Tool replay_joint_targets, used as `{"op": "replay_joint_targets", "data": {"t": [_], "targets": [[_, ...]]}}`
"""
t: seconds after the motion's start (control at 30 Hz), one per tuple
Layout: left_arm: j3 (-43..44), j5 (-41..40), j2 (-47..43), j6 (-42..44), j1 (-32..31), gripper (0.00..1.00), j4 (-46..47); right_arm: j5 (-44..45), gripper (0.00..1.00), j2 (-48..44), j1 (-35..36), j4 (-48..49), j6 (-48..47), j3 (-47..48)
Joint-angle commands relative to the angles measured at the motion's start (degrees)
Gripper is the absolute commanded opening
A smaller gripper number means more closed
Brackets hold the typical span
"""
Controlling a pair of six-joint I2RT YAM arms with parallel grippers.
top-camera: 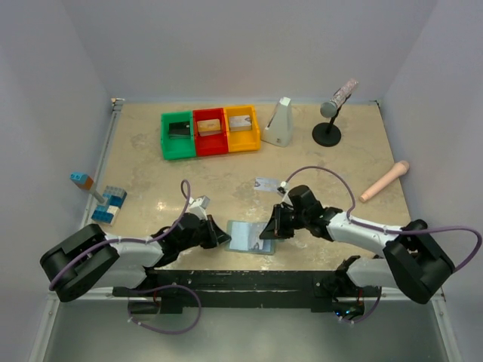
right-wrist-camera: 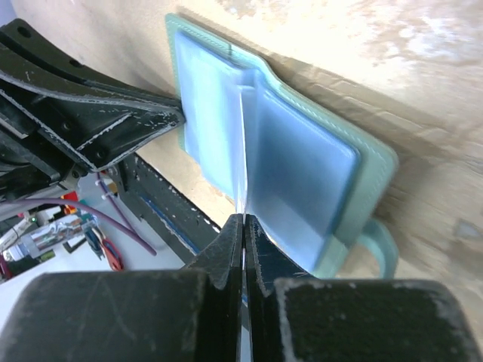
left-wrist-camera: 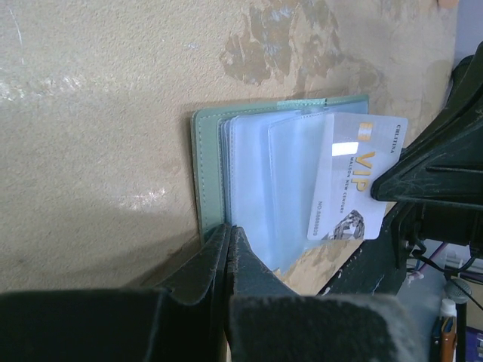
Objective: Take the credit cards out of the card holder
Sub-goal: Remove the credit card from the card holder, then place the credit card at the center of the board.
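Beige marbled table [top-camera: 151,177] fills the overhead view, and the two black-and-white arms reach in from its near edge to meet over the middle. Along the far side stand a green bin [top-camera: 167,142], a red bin [top-camera: 210,144] and a yellow bin [top-camera: 243,142] in a row, with a white wedge-shaped object [top-camera: 278,123] and a small microphone on a stand [top-camera: 330,121] to their right. A pink cylinder [top-camera: 384,181] lies near the right edge and blue toy bricks [top-camera: 110,204] near the left. The card holder [top-camera: 243,235] lies open and flat between the two arms, its green cover down and its pale blue clear sleeves fanned upward. The left gripper [left-wrist-camera: 229,232] has its fingers pressed together at the holder's near corner, and it seems to be pinching the cover's edge, though the contact is partly hidden. The right gripper [right-wrist-camera: 243,220] is closed tight on a pale VIP card [left-wrist-camera: 355,181], which sticks partway out of a sleeve. A silver-grey card [top-camera: 268,183] lies flat on the table just beyond the right gripper, apart from the holder.
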Motion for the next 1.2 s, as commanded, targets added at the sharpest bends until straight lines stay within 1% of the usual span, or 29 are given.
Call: {"op": "replay_joint_targets", "data": {"t": [0.0,0.2,0.23,0.37,0.43,0.5,0.57,0.67,0.73,0.8,0.83,0.9,0.93,1.03,1.1,1.17], "targets": [[-1.5,-1.4,-0.1,1.7,-0.1,0.0,-5.9,1.7,0.0,-3.8,-2.6,-7.3,-3.8,2.4],[-1.0,-1.6,-4.0,2.4,-0.1,0.0,-6.5,3.3,0.0,-9.3,-3.6,-15.4,-6.8,5.7],[-0.7,-1.7,-4.8,2.5,-0.1,0.02,-7.1,3.6,0.0,-10.2,-3.6,-16.8,-7.4,6.5],[1.6,-2.9,-8.5,3.8,-0.1,0.15,-11.6,6.2,0.0,-13.9,-3.6,-25.1,-11.2,10.7],[3.2,-3.8,-10.9,4.3,-0.1,0.25,-15.3,8.0,0.0,-15.4,-3.6,-29.6,-13.9,13.4],[4.2,-6.4,-14.4,4.6,0.1,0.34,-18.1,9.6,0.0,-16.3,-3.6,-33.5,-16.6,16.5],[5.2,-7.6,-17.3,4.7,0.1,0.41,-20.3,11.3,0.0,-17.5,-3.6,-36.7,-18.7,18.8],[7.3,-8.8,-21.7,5.1,0.3,0.5,-23.8,11.6,0.0,-19.2,-3.6,-39.4,-21.5,21.5],[8.7,-9.2,-23.5,5.7,0.5,0.54,-25.8,10.9,0.0,-19.4,-3.6,-40.5,-23.5,23.1],[9.9,-9.1,-24.9,6.0,0.6,0.59,-26.9,9.1,0.0,-19.8,-3.5,-41.3,-25.2,24.5],[9.8,-8.5,-25.6,6.6,0.6,0.6,-25.8,8.1,0.0,-20.1,-3.5,-41.2,-26.1,24.6],[7.6,-4.8,-27.2,7.9,0.6,0.6,-18.9,3.6,0.0,-21.0,-3.6,-40.6,-28.2,24.8],[5.3,-2.7,-28.1,8.4,0.7,0.59,-12.9,2.2,0.0,-21.2,-3.6,-40.3,-29.3,24.7],[-1.2,3.2,-29.2,7.6,1.1,0.59,4.4,-7.9,0.0,-20.6,-3.6,-39.4,-31.7,24.4],[-3.5,8.4,-28.3,6.9,1.3,0.58,13.3,-14.4,0.0,-18.9,-3.6,-39.5,-32.9,24.6],[-4.7,13.0,-26.1,6.1,1.4,0.58,21.3,-18.0,0.0,-18.6,-3.2,-39.5,-33.9,24.6]]}}
